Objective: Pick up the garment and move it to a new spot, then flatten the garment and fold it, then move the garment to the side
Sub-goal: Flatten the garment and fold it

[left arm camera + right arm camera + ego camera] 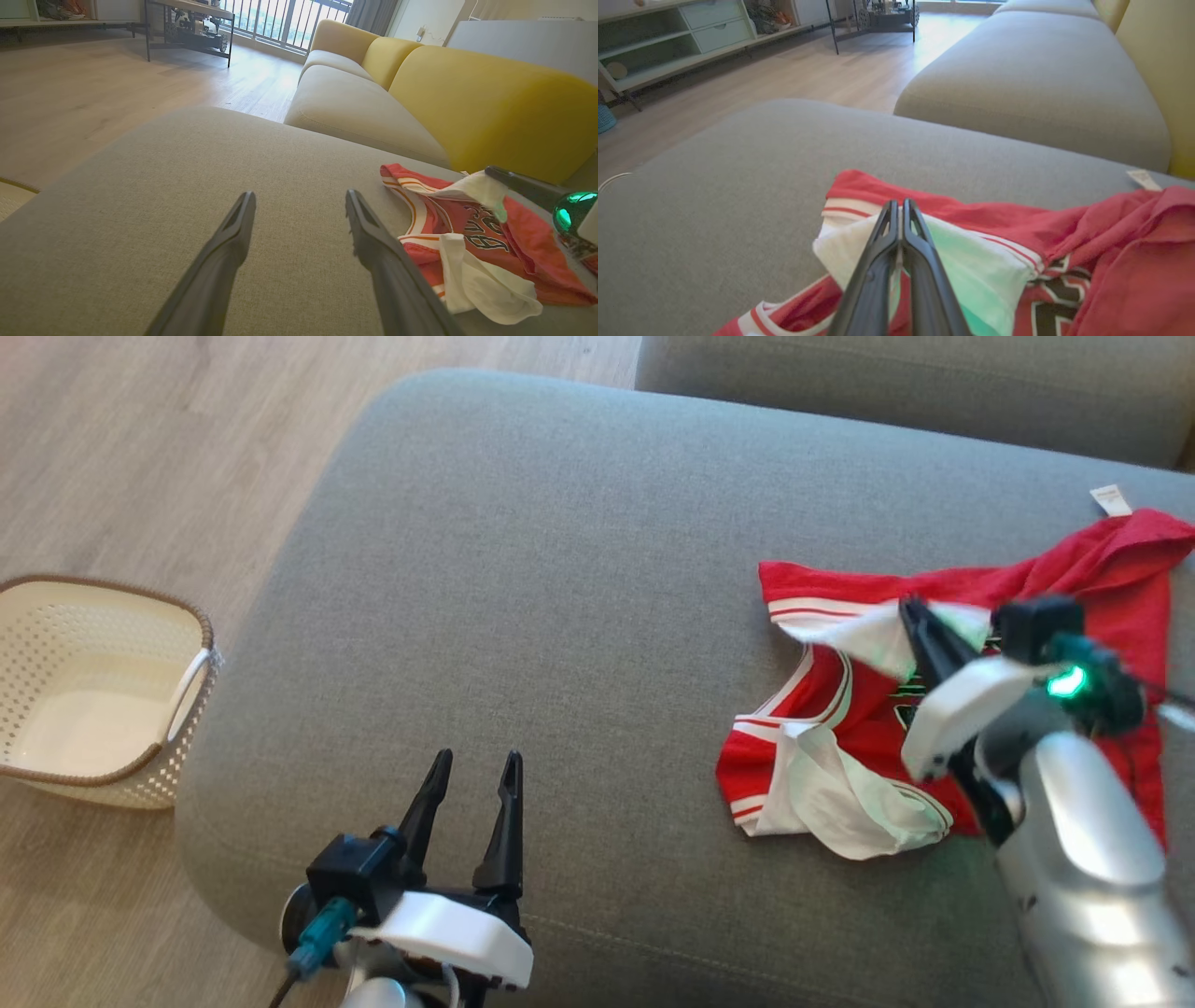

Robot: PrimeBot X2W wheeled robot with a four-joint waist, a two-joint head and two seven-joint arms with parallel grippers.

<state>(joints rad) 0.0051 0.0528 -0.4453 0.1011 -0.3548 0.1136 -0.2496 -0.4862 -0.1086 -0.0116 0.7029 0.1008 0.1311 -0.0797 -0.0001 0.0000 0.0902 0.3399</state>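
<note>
One white fold of the red jersey [1102,560] sits pinched in my right gripper [899,206]; my left gripper [476,762] hangs spread, well left of the jersey.

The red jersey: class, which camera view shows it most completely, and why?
The head view: the jersey lies almost whole on the grey cushion, the right gripper hiding part. The left wrist view shows it low and side-on; the right wrist view crops it close.

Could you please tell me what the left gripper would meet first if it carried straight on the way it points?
Probably the bare grey cushion: the open left gripper points across it, seemingly slightly downward. The garment lies off to its right, outside that line.
</note>
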